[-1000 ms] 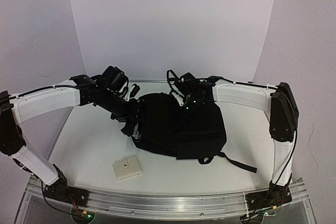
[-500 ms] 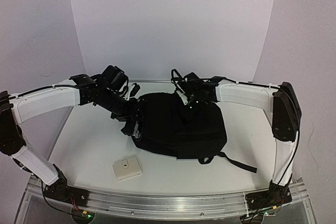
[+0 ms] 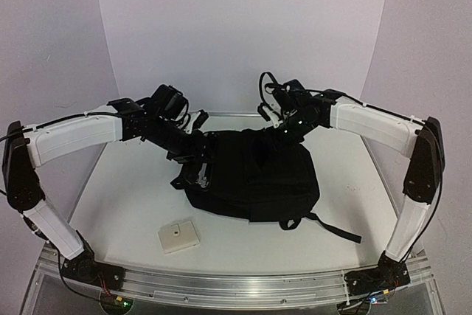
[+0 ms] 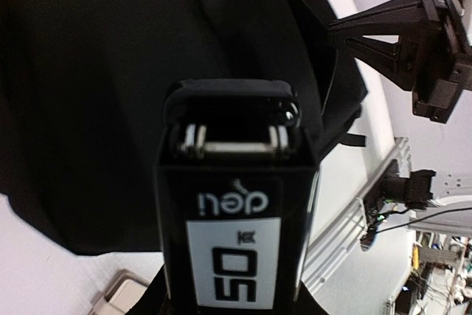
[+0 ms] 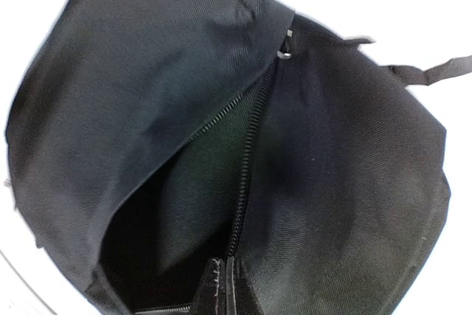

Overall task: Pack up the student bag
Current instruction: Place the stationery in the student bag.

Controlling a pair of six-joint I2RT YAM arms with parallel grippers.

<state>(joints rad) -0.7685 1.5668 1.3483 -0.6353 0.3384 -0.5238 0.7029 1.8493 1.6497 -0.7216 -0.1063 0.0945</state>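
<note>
Gripping unit, left gripper (image 3: 196,161): clenched on a black stapler (image 4: 236,212); it reaches in from the left, over the left edge of the bag.
Stapler body: boxy, in glossy black plastic. Bright metal parts show at the tip. A white label printed "50" sits on the upper face, below a "deli" logo.
Stapler position: the tip points at the bag's fabric. Whether it touches cannot be told.
Right gripper (image 5: 223,285): clenched on the student bag (image 3: 254,182); its fingertips pinch the fabric edge beside the zipper at the far side of the bag and hold it raised.
Student bag, location: at the centre of the table, between the two arms.
Student bag, material: large and soft, in matte black woven fabric with a rounded outline. The far edge is drawn up into a peak under the right gripper.
Zipper (image 5: 247,160): a black toothed track, parted. It runs from the pinch point to a small metal pull (image 5: 286,43), and the gap shows a dark interior.
Strap (image 3: 333,229): flat black webbing, trailing from the bag's near right corner across the table to the right.
Table (image 3: 125,204): a smooth white top with an aluminium rail along the near edge.
Cream pad (image 3: 178,236): flat and squarish, matte cream with rounded corners. It lies near and left of the bag, apart from it.
</note>
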